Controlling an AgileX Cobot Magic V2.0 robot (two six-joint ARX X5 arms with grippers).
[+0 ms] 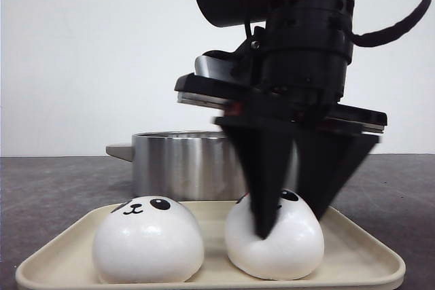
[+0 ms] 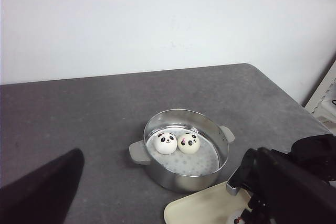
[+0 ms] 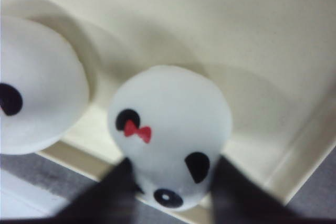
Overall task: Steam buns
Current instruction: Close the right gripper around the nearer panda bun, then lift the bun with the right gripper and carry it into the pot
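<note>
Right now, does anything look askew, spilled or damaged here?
Nothing stands out. Two buns sit upright in the steamer pot, two on the tray; the right tool straddles the bow-marked bun.

surface: dark grey table [image 2: 79, 108] | on it: steel steamer pot [image 2: 184, 174] with side handles; cream tray [image 1: 353, 256] just beside pot, nearer the robot

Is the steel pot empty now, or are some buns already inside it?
Not empty. The left wrist view shows two buns side by side inside the open pot, on its perforated floor.
</note>
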